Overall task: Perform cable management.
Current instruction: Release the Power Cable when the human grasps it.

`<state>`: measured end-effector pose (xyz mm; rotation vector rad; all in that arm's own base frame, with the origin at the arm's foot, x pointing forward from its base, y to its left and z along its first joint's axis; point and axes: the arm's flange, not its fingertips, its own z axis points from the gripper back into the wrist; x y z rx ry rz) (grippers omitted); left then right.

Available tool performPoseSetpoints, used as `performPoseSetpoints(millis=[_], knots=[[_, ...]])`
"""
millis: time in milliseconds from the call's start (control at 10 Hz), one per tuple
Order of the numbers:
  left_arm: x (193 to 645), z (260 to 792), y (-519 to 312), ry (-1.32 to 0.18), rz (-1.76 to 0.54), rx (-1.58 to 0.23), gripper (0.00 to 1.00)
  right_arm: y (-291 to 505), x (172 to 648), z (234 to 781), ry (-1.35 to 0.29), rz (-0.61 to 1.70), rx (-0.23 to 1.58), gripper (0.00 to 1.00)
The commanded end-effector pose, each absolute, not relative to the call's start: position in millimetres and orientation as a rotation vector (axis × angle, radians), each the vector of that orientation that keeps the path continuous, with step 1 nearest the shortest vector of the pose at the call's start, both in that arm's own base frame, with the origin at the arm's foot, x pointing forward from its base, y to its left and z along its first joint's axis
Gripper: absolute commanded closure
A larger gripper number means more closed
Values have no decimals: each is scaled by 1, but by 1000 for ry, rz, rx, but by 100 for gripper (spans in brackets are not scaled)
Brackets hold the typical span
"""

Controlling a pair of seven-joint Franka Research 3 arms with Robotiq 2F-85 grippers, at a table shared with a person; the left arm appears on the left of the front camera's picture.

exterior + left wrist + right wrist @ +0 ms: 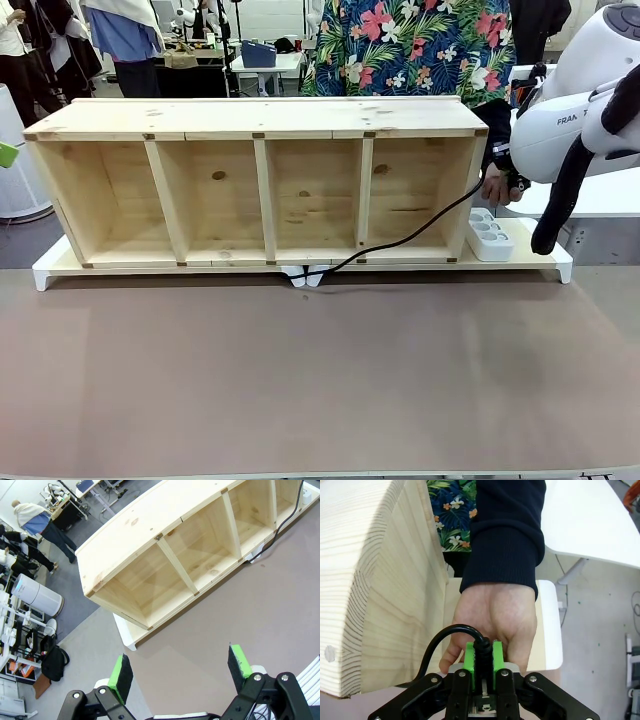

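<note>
Right fingers [483, 655] clamping cable [445, 632], wooden shelf [260, 190], cable crossing rightmost compartment

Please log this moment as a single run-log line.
right end effector: shut on cable | person's hand: just behind it | left end effector: open, above table

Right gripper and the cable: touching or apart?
Touching. In the right wrist view the right gripper has its jaws shut on the cable, with the black cord pinched between the green pads right in front of the person's hand.
</note>
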<state>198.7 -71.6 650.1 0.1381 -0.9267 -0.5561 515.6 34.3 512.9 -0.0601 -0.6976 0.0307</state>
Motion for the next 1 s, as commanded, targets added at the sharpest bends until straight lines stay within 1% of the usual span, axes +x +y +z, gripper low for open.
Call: performPoseSetpoints(millis=[0,100,200,300,400,500,600,700,800,900], knots=[[199,650,-72,-928,-555,140,0,34,516,513,-698,31,-60,83],[199,650,-72,-928,-555,140,0,35,515,514,-680,32,-62,64],[199,650,-72,-928,-555,140,0,37,514,516,-672,37,-57,63],[199,650,-72,-928,-555,140,0,38,515,517,-672,39,-58,44],[199,650,-72,-928,-555,140,0,38,514,517,-671,42,-61,60],[199,650,-72,-928,-555,140,0,39,514,518,-671,43,-63,24],[199,650,-72,-928,-555,140,0,39,513,518,-672,47,-66,40],[199,650,-72,-928,-555,140,0,39,513,519,-672,48,-65,4],[199,650,-72,-928,-555,140,0,39,512,519,-674,47,-64,20],[199,650,-72,-928,-555,140,0,38,511,518,-676,47,-67,0]])
